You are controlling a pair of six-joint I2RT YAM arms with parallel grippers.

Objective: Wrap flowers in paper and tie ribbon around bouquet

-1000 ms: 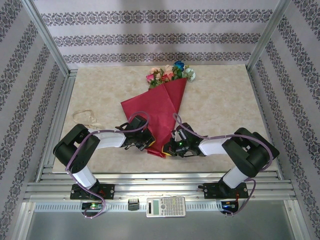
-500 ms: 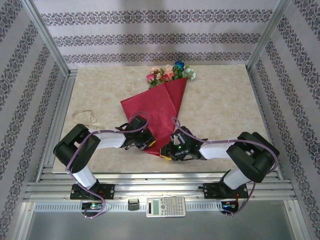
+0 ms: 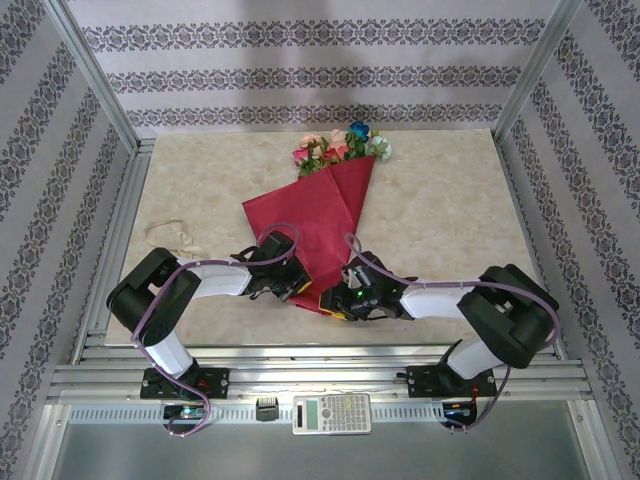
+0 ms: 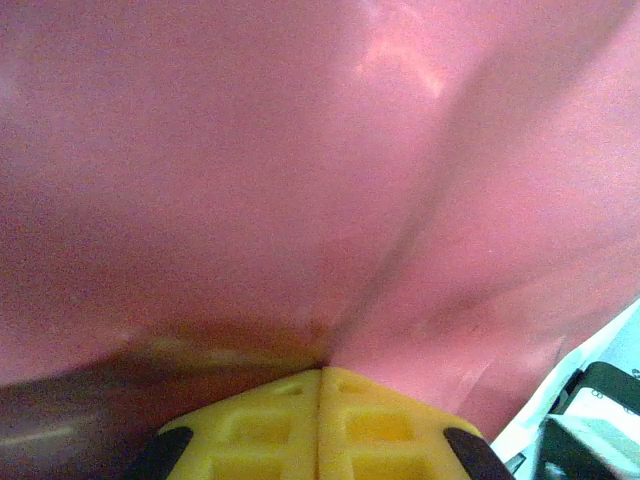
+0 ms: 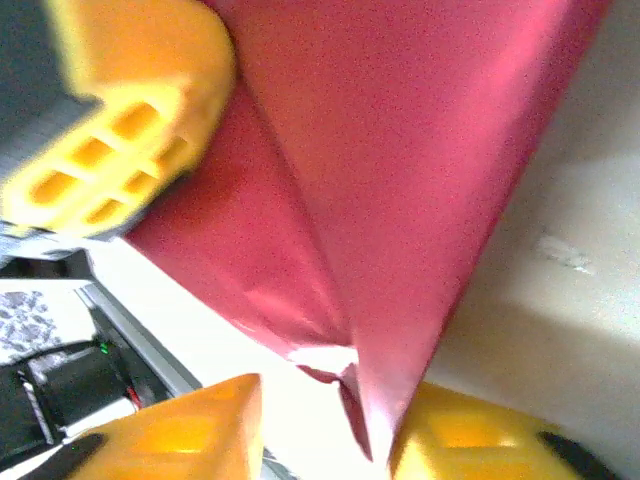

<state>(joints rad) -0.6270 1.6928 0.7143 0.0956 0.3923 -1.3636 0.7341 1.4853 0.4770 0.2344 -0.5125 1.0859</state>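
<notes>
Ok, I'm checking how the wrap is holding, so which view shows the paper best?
Top external: the paper lies whole, a red cone with the flowers at its far end. Left wrist gives a blurred close-up, the left gripper shut on it. Right wrist shows its narrow tip between the parted fingers of the right gripper.

Paper (image 5: 420,150) tip framed by yellow fingers (image 5: 190,425)
The tip is seen between the right gripper's (image 5: 335,435) parted jaws.
</notes>
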